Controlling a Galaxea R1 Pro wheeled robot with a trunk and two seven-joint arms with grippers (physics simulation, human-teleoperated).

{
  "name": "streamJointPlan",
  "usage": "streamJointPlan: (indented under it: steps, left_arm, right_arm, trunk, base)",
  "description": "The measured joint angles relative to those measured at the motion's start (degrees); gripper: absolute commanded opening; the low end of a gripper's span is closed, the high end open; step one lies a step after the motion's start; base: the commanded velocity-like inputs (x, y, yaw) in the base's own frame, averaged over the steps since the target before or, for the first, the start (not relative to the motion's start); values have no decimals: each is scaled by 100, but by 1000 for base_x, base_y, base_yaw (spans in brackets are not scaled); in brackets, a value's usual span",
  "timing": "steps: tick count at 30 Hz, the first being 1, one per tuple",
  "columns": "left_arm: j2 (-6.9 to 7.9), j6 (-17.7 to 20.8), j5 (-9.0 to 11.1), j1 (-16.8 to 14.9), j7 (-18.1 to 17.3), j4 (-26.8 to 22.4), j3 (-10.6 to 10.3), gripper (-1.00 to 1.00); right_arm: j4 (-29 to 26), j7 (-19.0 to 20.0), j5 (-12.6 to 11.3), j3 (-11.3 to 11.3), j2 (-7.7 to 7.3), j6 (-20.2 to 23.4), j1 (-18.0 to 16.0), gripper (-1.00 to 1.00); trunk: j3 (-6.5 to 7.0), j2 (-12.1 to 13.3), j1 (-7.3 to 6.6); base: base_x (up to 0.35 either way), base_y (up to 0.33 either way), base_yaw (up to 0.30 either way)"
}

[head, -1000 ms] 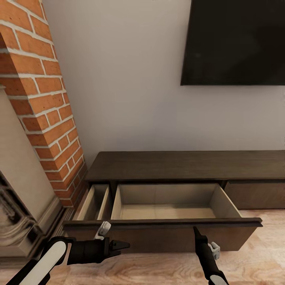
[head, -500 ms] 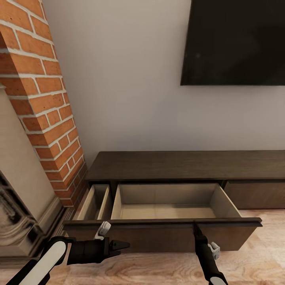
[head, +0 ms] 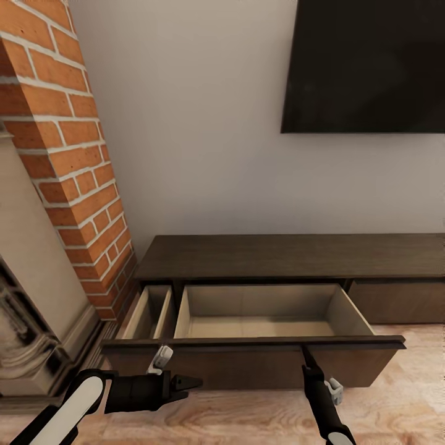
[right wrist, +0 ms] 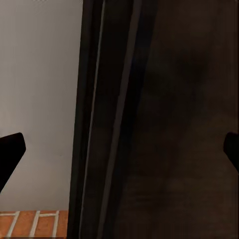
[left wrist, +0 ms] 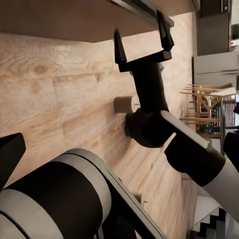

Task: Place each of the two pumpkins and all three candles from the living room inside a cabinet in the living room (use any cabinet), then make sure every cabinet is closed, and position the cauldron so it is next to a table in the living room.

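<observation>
Cabinet: long dark brown wood TV unit [head: 290, 256], drawer pulled out.
Right gripper [left wrist: 142, 37]: fingers spread wide at drawer front.
Left gripper [head: 191, 383]: fingers spread wide.

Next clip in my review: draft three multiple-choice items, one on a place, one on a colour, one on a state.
1. Where is the right gripper?
A. at the front panel of the pulled-out drawer
B. on the cabinet top
C. against the brick column

2. What colour is the inside of the wide open drawer in the long dark brown wood cabinet?
A. pale beige
B. black
C. orange

3. What is the state of the right gripper?
A. open
B. shut on a pumpkin
C. shut on a candle

Answers: 1 A, its tip meets the drawer front; 2 A, beige walls show; 3 A, the left wrist view shows spread fingers.
</observation>
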Motion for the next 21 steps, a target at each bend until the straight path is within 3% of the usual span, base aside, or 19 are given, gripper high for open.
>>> streamJointPlan:
  steps: [11, 16, 21]
  left_arm:
    - [-2, 0, -1, 0, 0, 0, 0, 100]
    - [-4, 0, -2, 0, 1, 0, 3, 100]
    - [10, 0, 3, 0, 0, -4, 67, 100]
  right_arm:
    - [0, -2, -9, 2, -3, 24, 0, 100]
    - [0, -14, -15, 2, -1, 69, 0, 100]
    - [7, -220, -3, 4, 0, 649, 0, 100]
  trunk:
    - [0, 0, 0]
    - [0, 0, -1]
    - [0, 0, -2]
  base:
    - [-208, 0, 0]
    - [-81, 0, 0]
    - [-9, 0, 0]
